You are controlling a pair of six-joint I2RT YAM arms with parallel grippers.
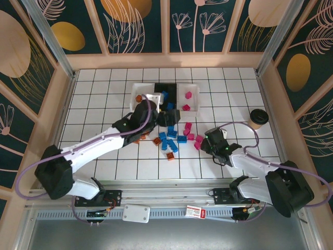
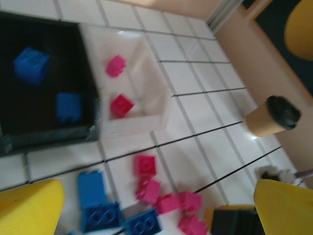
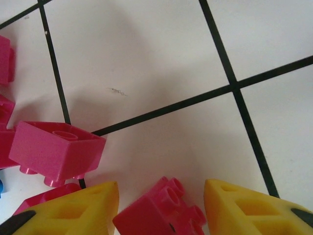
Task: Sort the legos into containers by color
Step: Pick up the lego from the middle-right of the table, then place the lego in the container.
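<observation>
Two pink legos in the white bin, two blue legos in the black bin | left gripper spread wide, empty, above the loose pile | right gripper straddling a pink brick on the tile; clamped or not, cannot tell

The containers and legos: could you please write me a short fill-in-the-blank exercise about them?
The black bin holds two bricks coloured ___.
The white bin beside it holds ___ pink bricks.
The brick between the right gripper's fingers is ___.
Missing words: blue; two; pink.
</observation>
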